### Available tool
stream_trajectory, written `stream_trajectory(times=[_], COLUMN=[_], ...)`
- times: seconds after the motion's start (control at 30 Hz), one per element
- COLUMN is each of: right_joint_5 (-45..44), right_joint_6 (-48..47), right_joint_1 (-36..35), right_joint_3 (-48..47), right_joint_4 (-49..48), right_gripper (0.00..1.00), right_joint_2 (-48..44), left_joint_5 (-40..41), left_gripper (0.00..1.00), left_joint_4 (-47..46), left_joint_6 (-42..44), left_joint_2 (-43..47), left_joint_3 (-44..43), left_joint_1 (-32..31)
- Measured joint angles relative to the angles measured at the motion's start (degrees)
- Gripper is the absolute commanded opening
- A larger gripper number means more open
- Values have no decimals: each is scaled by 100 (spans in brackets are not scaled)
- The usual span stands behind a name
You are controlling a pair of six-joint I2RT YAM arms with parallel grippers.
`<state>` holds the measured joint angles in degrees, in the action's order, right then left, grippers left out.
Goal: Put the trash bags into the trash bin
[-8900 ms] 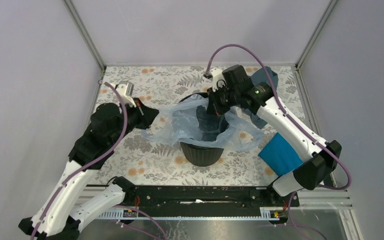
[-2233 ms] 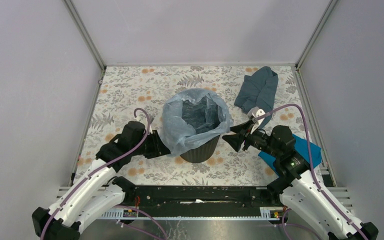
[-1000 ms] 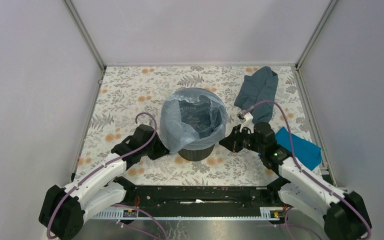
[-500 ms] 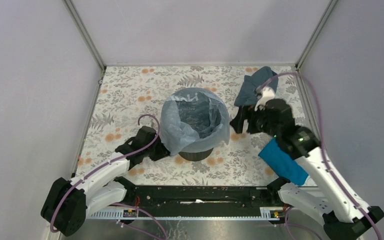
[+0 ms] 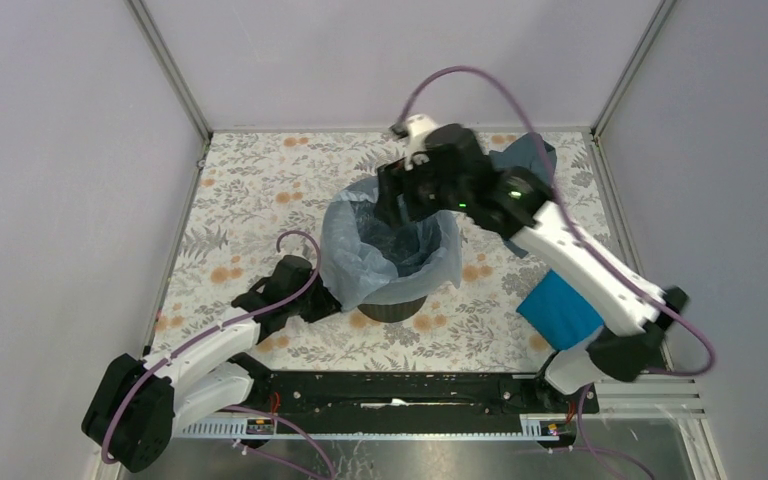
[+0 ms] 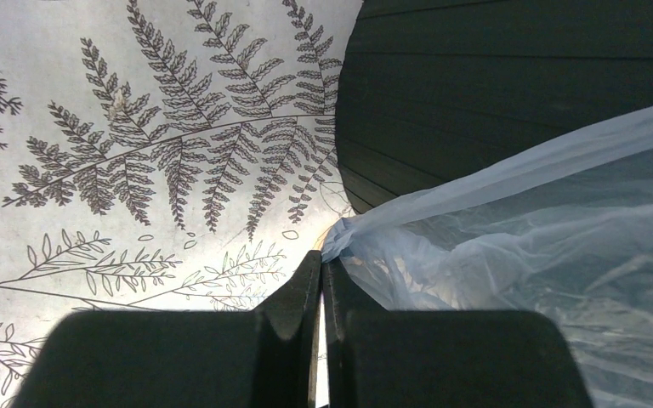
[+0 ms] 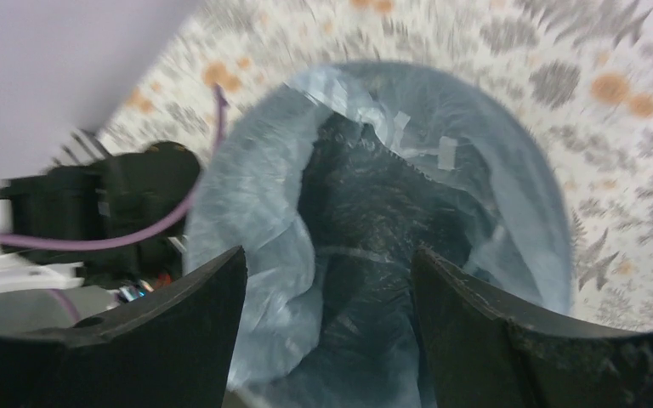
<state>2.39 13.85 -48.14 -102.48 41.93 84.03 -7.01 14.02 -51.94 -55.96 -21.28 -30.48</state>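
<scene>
Pale-blue bag corner pinched in left pincer.

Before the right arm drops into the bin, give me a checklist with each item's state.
1. Left claw clamped on the trash bag's edge: ok.
2. Right claw open, over the bin's mouth: ok.
3. Black ribbed bin upright: ok.
4. Bag folded over the rim all round: the near and left sides are draped, but the far side is hidden under the right arm in the top view. Cannot tell.
5. Bag's bottom seated on the bin floor: the right wrist view is blurred. Cannot tell.
6. Grey-blue cloth and bright blue cloth apart from the bin: ok.
</scene>
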Motion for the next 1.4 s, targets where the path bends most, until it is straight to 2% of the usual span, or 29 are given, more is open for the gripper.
stream_trajectory(times=[0.1, 0.2, 0.23, 0.4, 0.5, 0.57, 0.7, 0.87, 0.97, 1.07, 1.27, 1.4], right_joint_5=[-109, -592, -846, -2210, -2715, -2830, -2656, -2133, -1679, -1252, -422, -39], right_joint_6=[-63, -203, -256, -356, -98, 125, 361, 236, 155, 166, 640, 944], right_joint_1=[-20, -20, -20, -17, -20, -17, -39, -291, -455, -505, -490, -468], right_joint_3=[219, 352, 352, 568, 634, 636, 656, 1309, 1836, 1978, 2151, 2428], right_joint_4=[-4, 63, 63, -603, -1071, -1327, -1408, -1351, -1329, -1322, -2205, -2625], right_gripper=[65, 62, 58, 50, 55, 57, 63, 89, 91, 92, 99, 100], right_joint_2=[691, 1198, 1338, 1589, 1593, 1600, 1633, 1425, 1209, 1279, 1871, 2052], left_joint_5=[15, 22, 22, 22, 24, 26, 42, 68, 59, 55, -20, -50], left_gripper=[4, 4, 4, 4, 5, 10, 29, 41, 45, 49, 52, 56], left_joint_4=[7, 9, 9, 13, 13, 13, 68, 343, 387, 396, 411, 387], left_joint_6=[0, 0, 0, 0, 0, -2, 37, 127, 155, 157, 197, 214], left_joint_2=[59, 155, 170, 173, 173, 181, 267, 431, 505, 612, 686, 643], left_joint_3=[0, 0, 0, 0, 0, 0, 0, -103, -190, -227, -229, -319], left_joint_1=[0, 0, 0, 0, 0, 0, 0, 0, 0, 0, 0, 0])
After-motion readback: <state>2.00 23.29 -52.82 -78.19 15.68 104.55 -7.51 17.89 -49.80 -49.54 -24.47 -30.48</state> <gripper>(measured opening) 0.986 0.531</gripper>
